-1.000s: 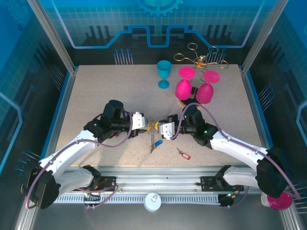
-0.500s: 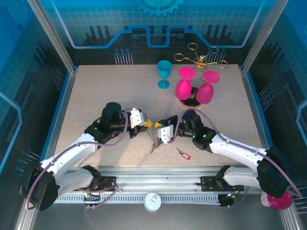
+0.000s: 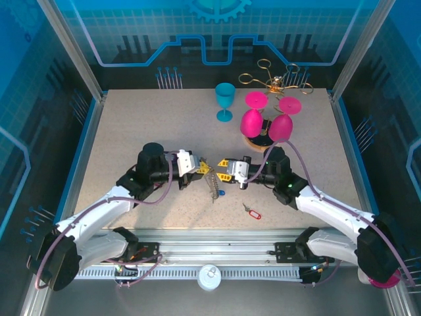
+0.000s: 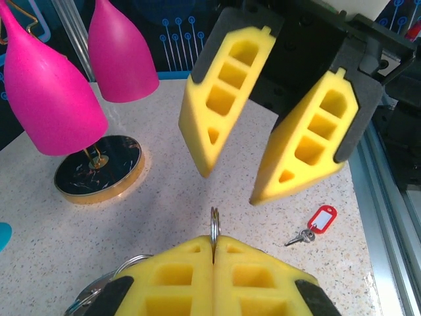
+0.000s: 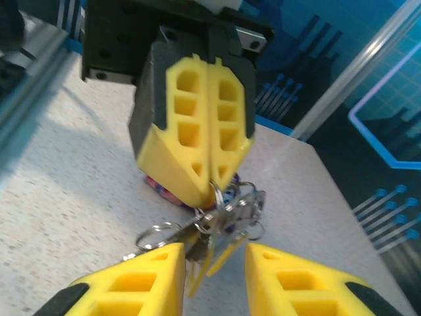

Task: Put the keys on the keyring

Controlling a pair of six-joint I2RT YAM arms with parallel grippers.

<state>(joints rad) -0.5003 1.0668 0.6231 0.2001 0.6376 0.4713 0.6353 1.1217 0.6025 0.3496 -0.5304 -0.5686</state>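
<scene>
My left gripper point(image 3: 205, 169) is shut on a thin silver ring point(image 4: 214, 227), edge-on between its pads. From that ring hangs a bunch of keys point(image 5: 227, 220) and small rings, with the dark coiled keyring point(image 3: 212, 188) dangling to the table. A blue-headed key point(image 3: 220, 193) hangs near the loop's lower end. My right gripper point(image 3: 222, 164) faces the left one, open, its fingers point(image 5: 141, 280) standing on either side of the dangling yellowish keys point(image 5: 220, 257). A red-tagged key point(image 3: 252, 212) lies alone on the table, nearer the front edge.
Two magenta goblets point(image 3: 251, 122) hang upside down over a black round base point(image 3: 260, 140) just behind my right arm. A teal goblet point(image 3: 224, 99) and a gold wire rack point(image 3: 276, 80) stand at the back. Speckled tabletop point(image 3: 131, 125) stretches to the left.
My right gripper was shut against the key bunch; it has opened and drawn back to the right. The left gripper has stayed shut on the ring, shifting slightly.
</scene>
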